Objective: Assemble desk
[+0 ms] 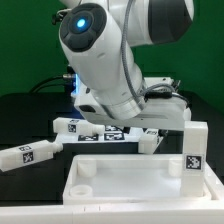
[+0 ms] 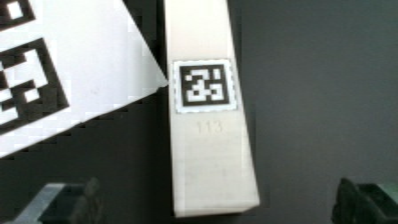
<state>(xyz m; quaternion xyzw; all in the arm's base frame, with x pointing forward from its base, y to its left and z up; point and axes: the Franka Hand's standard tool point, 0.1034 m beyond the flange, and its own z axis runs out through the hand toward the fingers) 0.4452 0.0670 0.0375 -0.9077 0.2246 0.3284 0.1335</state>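
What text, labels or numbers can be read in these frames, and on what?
No words, brands or numbers are legible.
Leg, wrist view: square black-and-white tag, pattern only, no letters.
Under it: faint raised marks, too faint to read.
Marker board: part of a larger square code, pattern only.
Upright leg, exterior view: its code is too small to make out.

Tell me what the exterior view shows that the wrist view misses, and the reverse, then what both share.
Exterior view only: the robot arm, the tabletop panel with an upright leg at its corner on the exterior view's right, and a lying leg at the left. Wrist view only: the open hand, its fingertips either side of a tagged leg, not touching it. Shared: probably the marker board; which exterior leg is the wrist's, I cannot tell.
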